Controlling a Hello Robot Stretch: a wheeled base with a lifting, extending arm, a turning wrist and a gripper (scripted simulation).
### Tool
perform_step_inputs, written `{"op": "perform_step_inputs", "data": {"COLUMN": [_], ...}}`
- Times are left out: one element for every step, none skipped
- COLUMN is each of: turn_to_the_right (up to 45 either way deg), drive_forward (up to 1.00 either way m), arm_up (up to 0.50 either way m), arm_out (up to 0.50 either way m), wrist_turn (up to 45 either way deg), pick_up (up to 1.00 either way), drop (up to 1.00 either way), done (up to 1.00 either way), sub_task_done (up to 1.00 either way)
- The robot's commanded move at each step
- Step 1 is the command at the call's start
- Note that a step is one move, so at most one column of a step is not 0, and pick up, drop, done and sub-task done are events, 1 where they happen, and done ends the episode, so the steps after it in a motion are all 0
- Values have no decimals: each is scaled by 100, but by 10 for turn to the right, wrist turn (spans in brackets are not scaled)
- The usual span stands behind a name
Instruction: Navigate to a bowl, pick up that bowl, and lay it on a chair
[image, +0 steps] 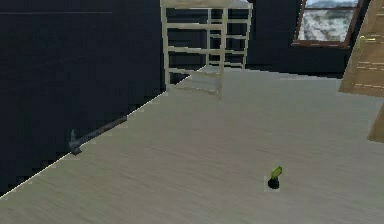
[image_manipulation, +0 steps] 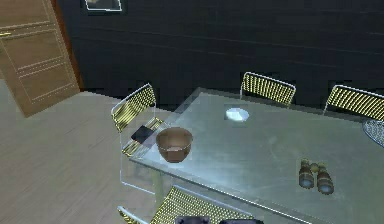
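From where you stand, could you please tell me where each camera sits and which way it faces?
Forward view: on the robot, looking ahead and down over floor to a pale shelf frame and window; no robot part made out.
Arm side view: on the body, looking sideways at the table with the bowl and chairs; dark shapes at the bottom edge look like the gripper.
Shared: probably the wooden door.

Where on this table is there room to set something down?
The middle of the table is bare, bordered by the brown bowl, the white dish and the dark binoculars. Crowded: the bowl's corner; the chair beside it has a dark object on its seat.
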Motion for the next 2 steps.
{"op": "perform_step_inputs", "data": {"turn_to_the_right": [0,0], "drive_forward": [0,0], "arm_up": [0,0], "arm_out": [44,0], "wrist_turn": [0,450], "pick_up": [0,0], "drop": [0,0], "done": [0,0], "sub_task_done": [0,0]}}
